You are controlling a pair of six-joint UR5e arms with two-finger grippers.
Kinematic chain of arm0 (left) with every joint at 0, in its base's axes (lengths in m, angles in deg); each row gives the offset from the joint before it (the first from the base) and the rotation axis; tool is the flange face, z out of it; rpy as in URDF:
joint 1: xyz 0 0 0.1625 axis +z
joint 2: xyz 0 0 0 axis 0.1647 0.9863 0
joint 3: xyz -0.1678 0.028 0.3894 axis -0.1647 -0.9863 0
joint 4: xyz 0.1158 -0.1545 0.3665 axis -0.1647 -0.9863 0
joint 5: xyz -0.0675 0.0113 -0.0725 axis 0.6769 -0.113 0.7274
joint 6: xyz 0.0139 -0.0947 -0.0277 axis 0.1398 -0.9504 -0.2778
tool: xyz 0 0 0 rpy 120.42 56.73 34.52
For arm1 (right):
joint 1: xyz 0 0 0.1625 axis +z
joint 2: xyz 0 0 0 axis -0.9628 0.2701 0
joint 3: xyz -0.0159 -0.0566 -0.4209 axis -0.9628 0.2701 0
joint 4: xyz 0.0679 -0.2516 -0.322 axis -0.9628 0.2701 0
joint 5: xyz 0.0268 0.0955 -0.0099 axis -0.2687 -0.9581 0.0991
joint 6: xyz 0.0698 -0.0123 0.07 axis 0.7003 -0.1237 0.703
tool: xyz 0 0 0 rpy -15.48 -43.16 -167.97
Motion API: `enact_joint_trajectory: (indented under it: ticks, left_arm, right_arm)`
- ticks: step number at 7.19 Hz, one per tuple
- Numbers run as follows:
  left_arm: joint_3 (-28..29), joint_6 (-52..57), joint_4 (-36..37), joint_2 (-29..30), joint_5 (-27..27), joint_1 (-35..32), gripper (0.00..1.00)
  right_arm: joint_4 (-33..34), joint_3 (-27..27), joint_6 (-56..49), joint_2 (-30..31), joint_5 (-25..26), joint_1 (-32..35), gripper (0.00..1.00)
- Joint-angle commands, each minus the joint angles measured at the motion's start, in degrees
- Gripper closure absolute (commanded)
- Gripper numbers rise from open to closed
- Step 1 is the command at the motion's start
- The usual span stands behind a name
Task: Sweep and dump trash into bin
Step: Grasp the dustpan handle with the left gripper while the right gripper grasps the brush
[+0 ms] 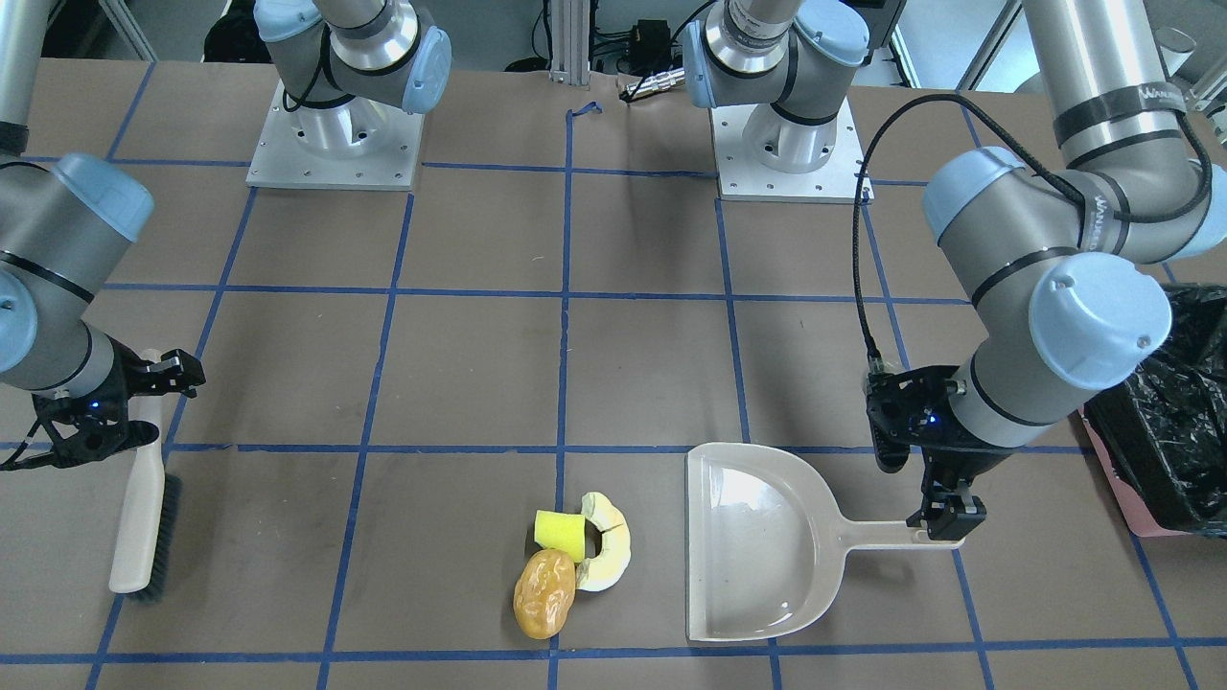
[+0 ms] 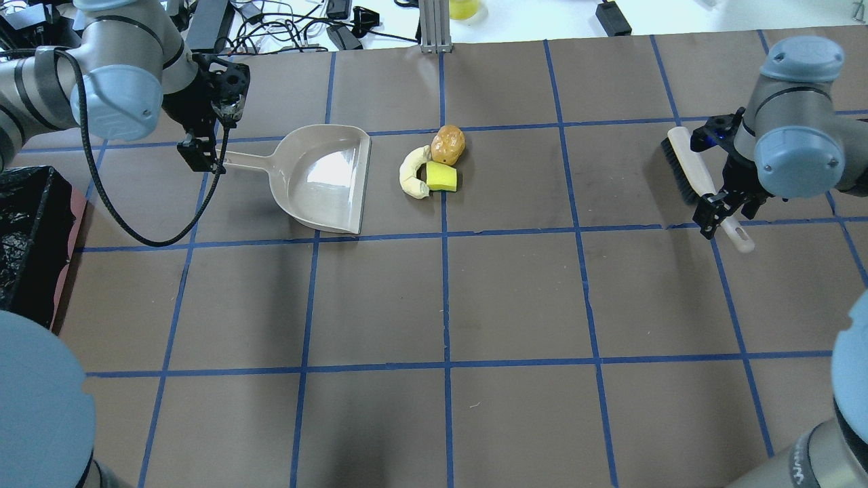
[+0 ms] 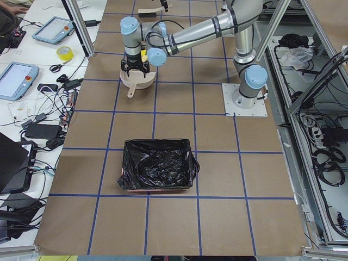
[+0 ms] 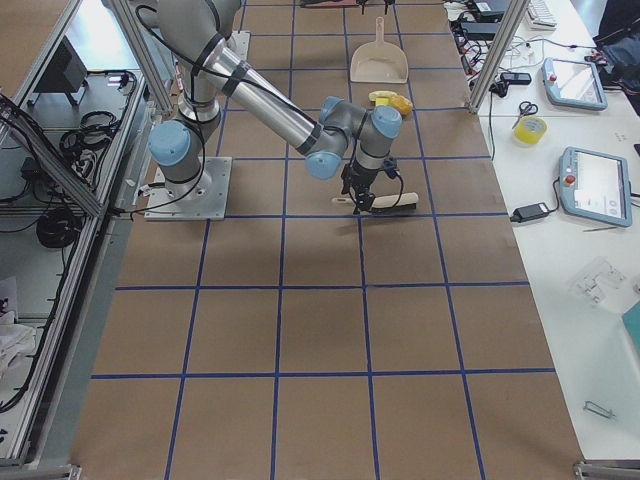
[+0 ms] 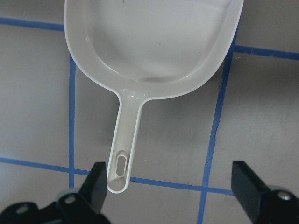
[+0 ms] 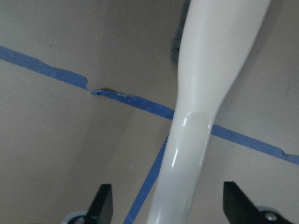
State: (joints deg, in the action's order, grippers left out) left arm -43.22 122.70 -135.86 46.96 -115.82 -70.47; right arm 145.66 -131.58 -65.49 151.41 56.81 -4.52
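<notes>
The trash lies together on the table: a yellow-green block (image 1: 561, 532), an orange-brown lump (image 1: 544, 592) and a cream crescent (image 1: 606, 551). The beige dustpan (image 1: 757, 537) lies beside them with its mouth towards them. My left gripper (image 1: 944, 517) is open over the end of the dustpan's handle (image 5: 122, 158), which sits close to one finger (image 5: 96, 179). My right gripper (image 2: 722, 210) is open astride the white handle of the brush (image 6: 205, 93), which lies on the table (image 2: 698, 176). The bin (image 3: 126, 163), pink with a black bag, stands at my far left.
Blue tape lines grid the brown table (image 2: 515, 305). The two arm bases (image 1: 335, 144) stand at the table's back edge. Cables and devices lie beyond the far edge (image 2: 285, 27). The bin's edge also shows in the front view (image 1: 1117, 479).
</notes>
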Motion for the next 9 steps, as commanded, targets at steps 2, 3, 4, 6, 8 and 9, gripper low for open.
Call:
enact_joint_trajectory:
  ticks: [2, 3, 4, 6, 8, 9]
  left_arm:
    - [0.85, -1.46, -0.67, 3.44, -0.78, 1.64, 0.00]
    - [0.76, -1.82, -0.24, 4.49, -2.00, 1.29, 0.00]
    - [0.85, -2.00, 0.29, 5.28, -2.97, 1.20, 0.00]
    - [2.59, -2.00, 1.70, 7.21, -2.81, 0.94, 0.01]
    - [5.41, -2.09, 1.18, 8.80, -2.46, 0.68, 0.01]
    - [5.24, -1.65, 1.35, 9.50, -2.63, 0.67, 0.01]
  right_arm:
    - [-0.17, 0.04, 0.71, 0.07, 0.55, -0.03, 0.53]
    - [-0.52, 0.04, 1.32, 0.16, 0.46, -0.03, 0.68]
    - [-0.69, 0.04, 1.59, 0.16, 0.29, -0.03, 0.77]
    - [-2.27, 0.65, 5.00, 0.51, -0.06, 0.06, 0.90]
    - [-4.89, 1.62, 14.45, 2.00, -0.77, 2.85, 0.93]
    - [-6.48, 3.36, 20.52, 2.09, -0.68, 6.88, 0.94]
